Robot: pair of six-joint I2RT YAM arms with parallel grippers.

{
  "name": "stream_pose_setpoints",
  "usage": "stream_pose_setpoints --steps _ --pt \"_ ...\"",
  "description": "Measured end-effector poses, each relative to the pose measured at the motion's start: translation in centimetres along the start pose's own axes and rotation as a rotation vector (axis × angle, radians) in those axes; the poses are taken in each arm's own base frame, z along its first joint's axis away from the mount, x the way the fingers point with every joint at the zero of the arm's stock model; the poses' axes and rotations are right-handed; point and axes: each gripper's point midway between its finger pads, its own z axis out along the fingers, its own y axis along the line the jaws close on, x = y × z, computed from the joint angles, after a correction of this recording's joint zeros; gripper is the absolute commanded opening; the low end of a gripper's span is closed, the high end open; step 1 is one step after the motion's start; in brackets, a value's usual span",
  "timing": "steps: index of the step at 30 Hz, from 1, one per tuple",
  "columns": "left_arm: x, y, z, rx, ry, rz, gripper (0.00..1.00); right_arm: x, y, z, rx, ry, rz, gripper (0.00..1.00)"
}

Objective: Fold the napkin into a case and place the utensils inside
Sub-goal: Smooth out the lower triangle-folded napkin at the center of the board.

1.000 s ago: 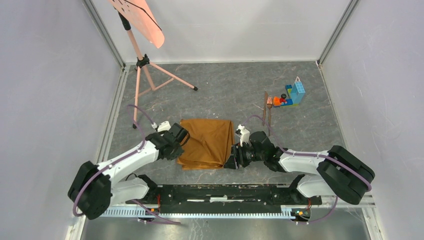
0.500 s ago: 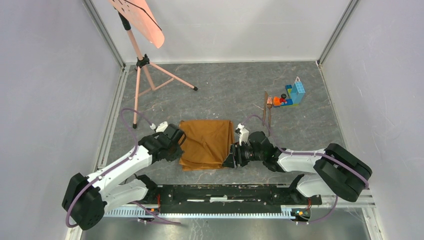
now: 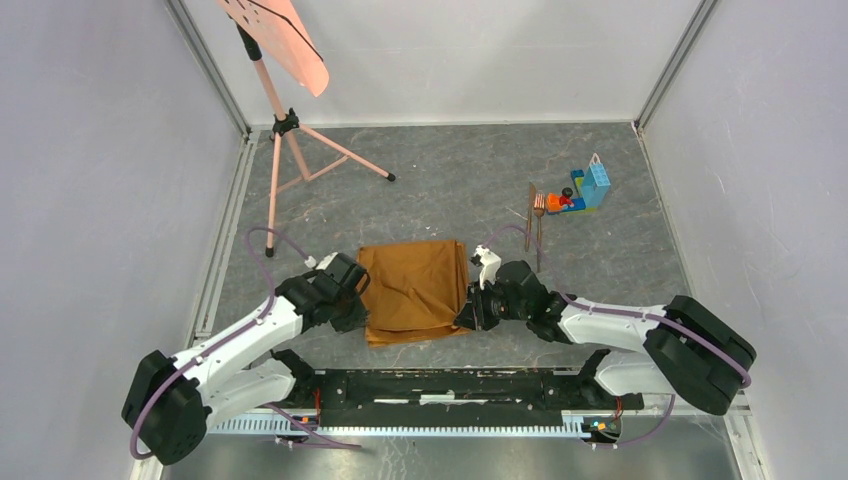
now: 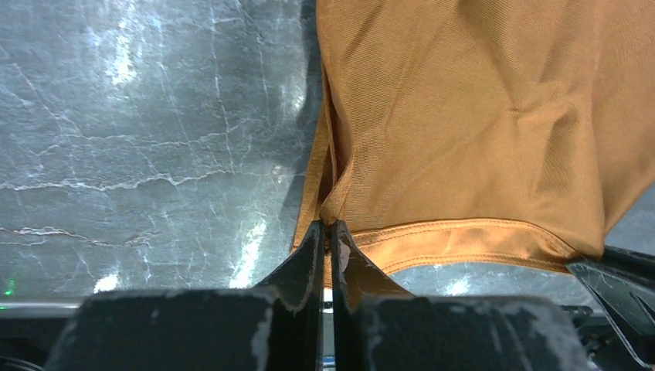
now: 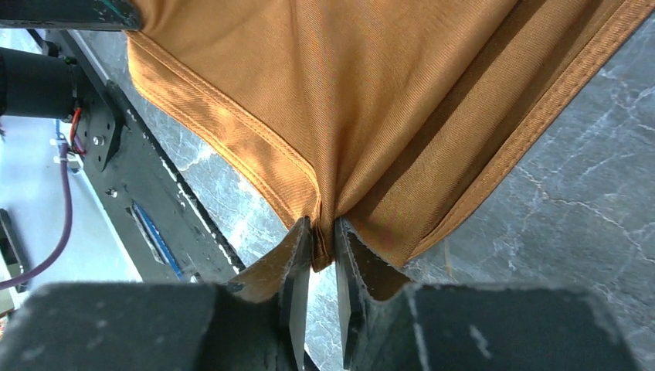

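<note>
Right gripper (image 5: pixel 322 232) just pinched down on the near-right corner of the napkin (image 3: pixel 415 285); a second ago its jaws sat wider. Left gripper (image 4: pixel 326 232) is clamped tight on the near-left corner. With both near corners held, I reckon it's ready to fold away. There's open table (image 3: pixel 450 180) past the far hem. The utensils (image 3: pixel 537 215) lie far-right by the toy bricks (image 3: pixel 585 190), well apart from the cloth.

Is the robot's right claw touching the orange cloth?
Touching. The right wrist view shows the right gripper with its jaws pinched on a bunched edge of the napkin, the cloth squeezed between them.
</note>
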Motion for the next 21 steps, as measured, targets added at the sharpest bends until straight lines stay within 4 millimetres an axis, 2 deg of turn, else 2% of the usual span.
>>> stream_pose_setpoints --steps 6,10,21 --pt "0.4 -0.8 -1.0 0.065 0.018 -0.004 0.08 0.3 -0.5 -0.3 0.023 0.016 -0.034 0.23" --pt "0.7 -1.2 -1.6 0.103 0.031 -0.006 0.13 0.4 -0.6 -0.3 0.027 0.022 -0.043 0.23" --pt "1.1 -0.1 -2.5 0.091 0.038 0.009 0.17 0.5 -0.7 -0.3 0.028 0.024 -0.058 0.25"
